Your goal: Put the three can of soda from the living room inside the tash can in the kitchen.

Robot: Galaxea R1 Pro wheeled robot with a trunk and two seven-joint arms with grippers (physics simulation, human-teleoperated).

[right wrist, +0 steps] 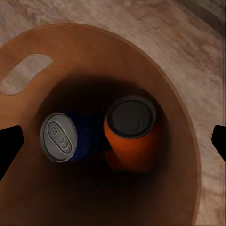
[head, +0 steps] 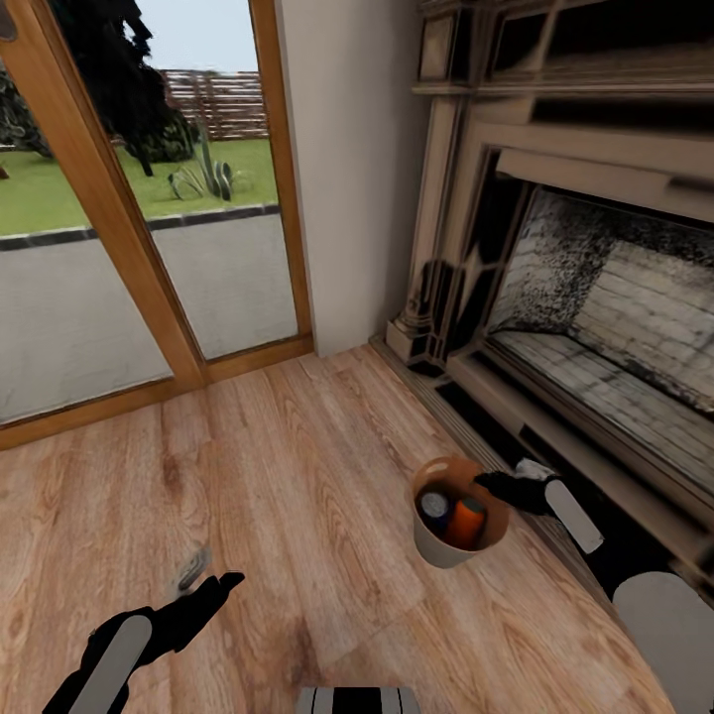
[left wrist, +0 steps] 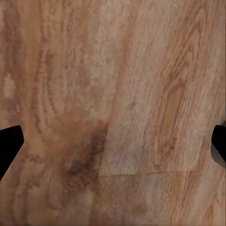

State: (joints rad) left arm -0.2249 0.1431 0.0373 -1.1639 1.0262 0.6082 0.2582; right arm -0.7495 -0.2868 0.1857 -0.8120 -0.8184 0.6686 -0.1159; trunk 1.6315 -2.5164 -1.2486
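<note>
The tash can, pale grey outside and brown inside, stands on the light wood floor of the living room, close to the fireplace hearth. Inside it stands a dark blue can of soda with a silver top, and beside it an orange can of soda. The right wrist view looks straight down into the bin, at the blue can, the orange can and the handle slot. My right gripper hangs open over the bin's rim, holding nothing. My left gripper is open, low over bare floor.
The carved fireplace with its brick firebox runs along the right, its hearth step right beside the bin. Wood-framed glass doors fill the back left, with a white wall between. Wood floor stretches left of the bin.
</note>
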